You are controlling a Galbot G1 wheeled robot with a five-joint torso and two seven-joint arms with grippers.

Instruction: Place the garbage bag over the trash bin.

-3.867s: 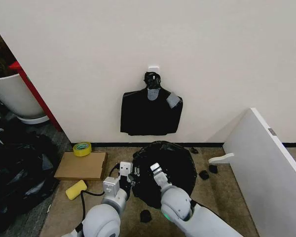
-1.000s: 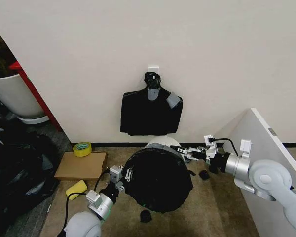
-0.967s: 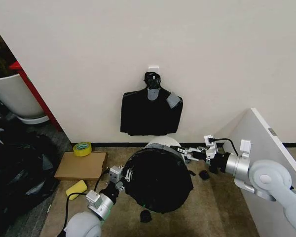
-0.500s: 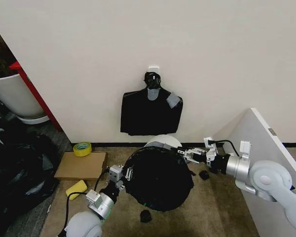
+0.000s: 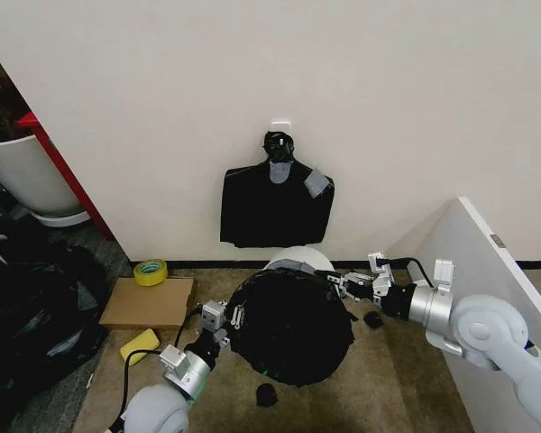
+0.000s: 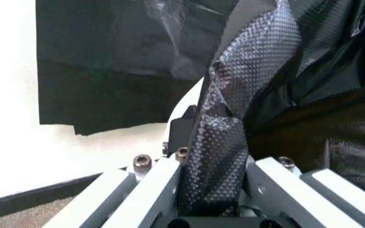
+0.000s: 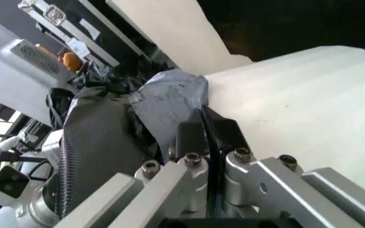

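The black garbage bag (image 5: 293, 327) is stretched across the mouth of the cream-white trash bin (image 5: 300, 259), whose far rim shows behind it. At the bag's left edge, my left gripper (image 5: 233, 317) is shut on a fold of the plastic. My right gripper (image 5: 335, 283) is shut on the bag's edge at the bin's right rim. Up close, the left gripper (image 6: 217, 161) pinches a twisted strip of bag (image 6: 224, 118). In the right wrist view, the right gripper (image 7: 205, 137) clamps a grey-black fold (image 7: 167, 104) against the bin wall (image 7: 296, 104).
A flat bundle of black bags (image 5: 275, 206) hangs on the wall behind the bin. A white board (image 5: 487, 298) leans at the right. A cardboard box (image 5: 150, 303), tape roll (image 5: 151, 271) and yellow block (image 5: 140, 346) lie left. Black scraps (image 5: 267, 394) dot the floor.
About four seconds ago both grippers were close together over the bag. The right arm has since swung out to the bin's right side and, in the last second, eased slightly left toward the rim.
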